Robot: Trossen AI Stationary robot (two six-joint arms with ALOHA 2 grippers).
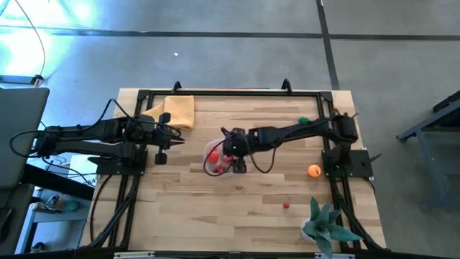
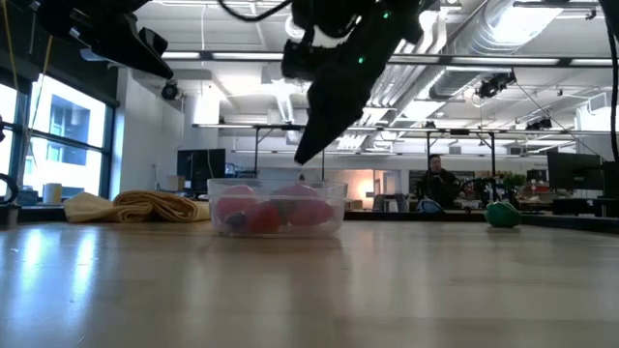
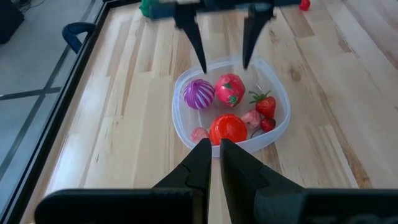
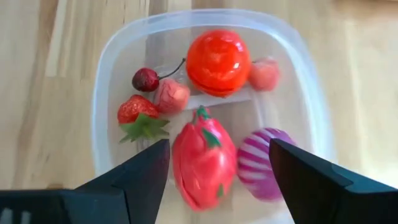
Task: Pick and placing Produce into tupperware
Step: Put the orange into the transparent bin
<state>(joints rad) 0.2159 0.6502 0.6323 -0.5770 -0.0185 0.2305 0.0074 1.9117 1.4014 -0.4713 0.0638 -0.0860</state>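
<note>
Tub: a clear tupperware (image 1: 218, 160) sits near the middle of the wooden table (image 1: 237, 216).
Contents: a purple striped ball (image 3: 198, 94), a pink dragon fruit (image 4: 203, 157), a red tomato (image 4: 218, 53), a strawberry (image 4: 138, 113), a cherry (image 4: 147, 79) and 2 small pink pieces.
Loose produce: an orange piece (image 1: 314, 170), a small red piece (image 1: 286, 205) and a green piece (image 1: 304, 120) lie apart on the table's right side.
Right claw (image 4: 219, 163): released, fingers spread wide just above the tub, holding nothing.
Left claw (image 3: 215, 163): clenched on nothing, waiting at the table's left, pointed toward the tub.
Handling: the toys look light, hard and glossy, so round ones are likely to roll or slip.
Hold: pinch each across its widest middle, from straight above.
Bystanders: a folded yellow cloth (image 1: 177, 109) and a teal potted plant (image 1: 325, 223).
</note>
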